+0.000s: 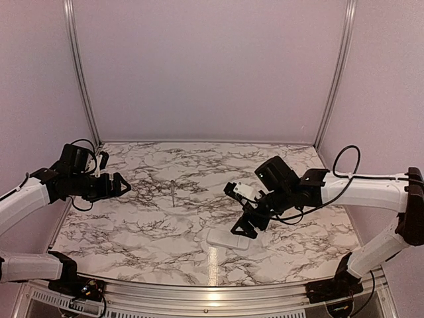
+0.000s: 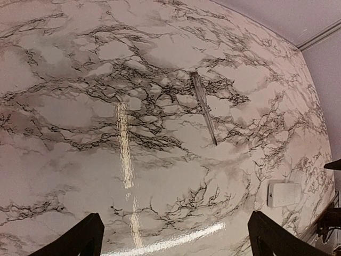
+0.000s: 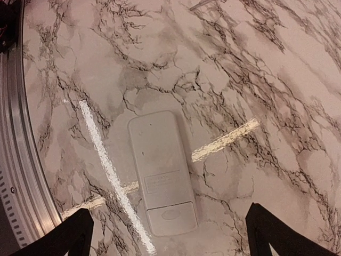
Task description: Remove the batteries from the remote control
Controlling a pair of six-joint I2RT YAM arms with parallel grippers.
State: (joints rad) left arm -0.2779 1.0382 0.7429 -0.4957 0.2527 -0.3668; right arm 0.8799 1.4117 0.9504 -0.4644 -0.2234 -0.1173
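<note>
Right hand [image 1: 250,225] is spread wide, holds nothing, and hovers just above the small flat white plastic remote control [image 3: 160,170]. The remote control lies flat, back face up, on the glossy marble-pattern worktop [image 1: 132,225], near its front edge. The white rounded cover [image 3: 171,213] at one end looks shut. The batteries are not visible and are judged to be inside.

Left hand [image 1: 119,187] is also wide and empty, well apart at the left side, facing the slim grey pointed tool [image 2: 204,106].

Risks:
- The remote control is thin and the worktop slick, so a one-handed push on the cover likely skids the whole body parallel to the metal front rail [image 3: 21,176] instead of freeing the cover.
- Fingers may fail to catch its low edges.
- Unbraced, it could spin.
</note>
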